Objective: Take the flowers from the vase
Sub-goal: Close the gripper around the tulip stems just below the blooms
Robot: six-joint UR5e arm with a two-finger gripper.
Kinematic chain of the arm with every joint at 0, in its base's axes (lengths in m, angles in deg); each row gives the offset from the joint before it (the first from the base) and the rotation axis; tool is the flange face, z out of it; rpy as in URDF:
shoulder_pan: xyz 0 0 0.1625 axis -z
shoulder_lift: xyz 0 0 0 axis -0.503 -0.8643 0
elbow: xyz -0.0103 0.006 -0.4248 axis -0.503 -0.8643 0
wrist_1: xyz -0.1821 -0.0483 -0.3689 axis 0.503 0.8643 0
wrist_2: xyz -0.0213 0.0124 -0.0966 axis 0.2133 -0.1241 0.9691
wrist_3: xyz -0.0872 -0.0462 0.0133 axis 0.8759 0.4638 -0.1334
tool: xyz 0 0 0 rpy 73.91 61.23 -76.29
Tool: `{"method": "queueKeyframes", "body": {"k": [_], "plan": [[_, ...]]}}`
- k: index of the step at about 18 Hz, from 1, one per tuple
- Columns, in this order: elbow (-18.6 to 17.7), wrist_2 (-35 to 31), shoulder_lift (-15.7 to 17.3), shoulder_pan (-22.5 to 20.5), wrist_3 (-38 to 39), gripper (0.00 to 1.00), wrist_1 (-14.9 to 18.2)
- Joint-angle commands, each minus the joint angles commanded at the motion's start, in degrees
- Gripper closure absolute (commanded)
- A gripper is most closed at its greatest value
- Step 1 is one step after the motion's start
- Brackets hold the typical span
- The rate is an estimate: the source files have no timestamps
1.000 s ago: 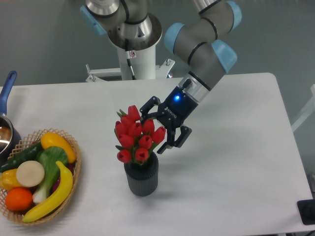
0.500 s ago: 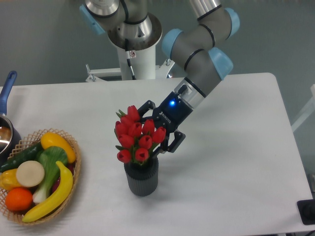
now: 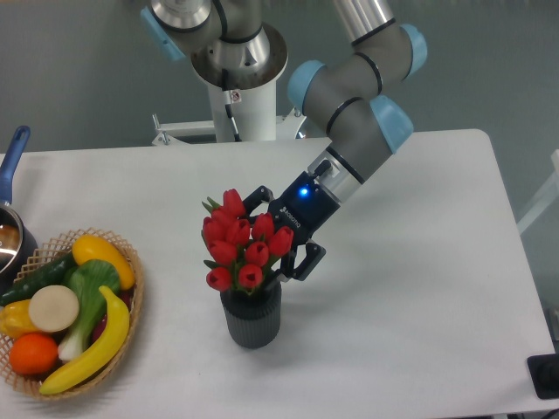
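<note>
Gripper (image 3: 272, 237) sat against the tulip bunch (image 3: 238, 244) standing in the ribbed grey vase (image 3: 251, 319) on the tabletop (image 3: 419, 288); jaws wide, straddling the bunch's right side.

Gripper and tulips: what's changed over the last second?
The gripper has slid left, its open fingers now reaching around the right side of the tulip bunch, not visibly closed yet. The bunch leans slightly left but remains in the ribbed vase; the fruit basket hasn't moved.

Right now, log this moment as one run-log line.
phase: reaching in | gripper: open, fingers either side of flowers | flowers: upright in vase | vase: on table | lift: not started
</note>
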Motion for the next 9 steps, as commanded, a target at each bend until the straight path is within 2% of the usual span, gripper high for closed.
{"method": "queueKeyframes", "body": {"k": [4,7,9], "plan": [[-0.09,0.09,0.00,0.09,-0.17,0.00,-0.26],[0.26,0.26,-0.09,0.09,-0.18,0.05,-0.26],[0.61,0.26,-0.18,0.09,-0.18,0.05,-0.26]]}}
